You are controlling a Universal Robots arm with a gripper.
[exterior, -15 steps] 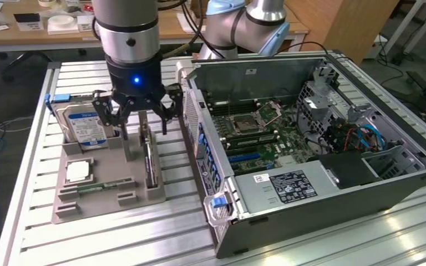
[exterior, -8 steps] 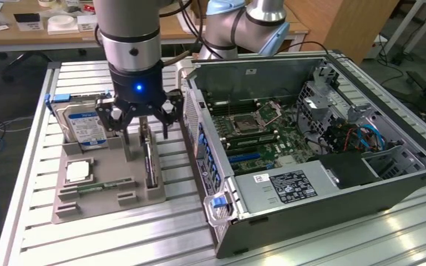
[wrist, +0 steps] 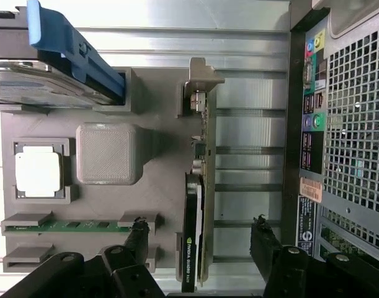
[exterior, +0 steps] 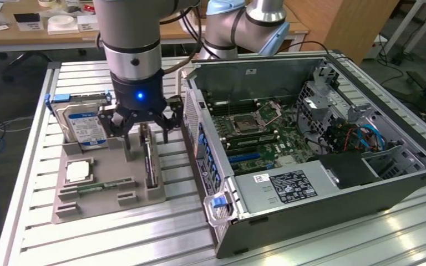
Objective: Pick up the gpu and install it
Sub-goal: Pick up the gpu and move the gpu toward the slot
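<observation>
Even overhead room light puts pale glare on the near metal table (exterior: pixel 401 230), leaves the computer case (exterior: pixel 331 194) interior dim, and a blue lamp (exterior: pixel 140 95) glows on the arm (exterior: pixel 128 33).

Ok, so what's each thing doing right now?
Thin black gpu card: standing on edge in grey holder, not gripped.
Black gripper: open, over the card.
Grey computer case: side open, inside showing.
Silver hard drive: standing in holder.
Square silver chip: flat in its pocket.
Green memory stick: in its slot.
</observation>
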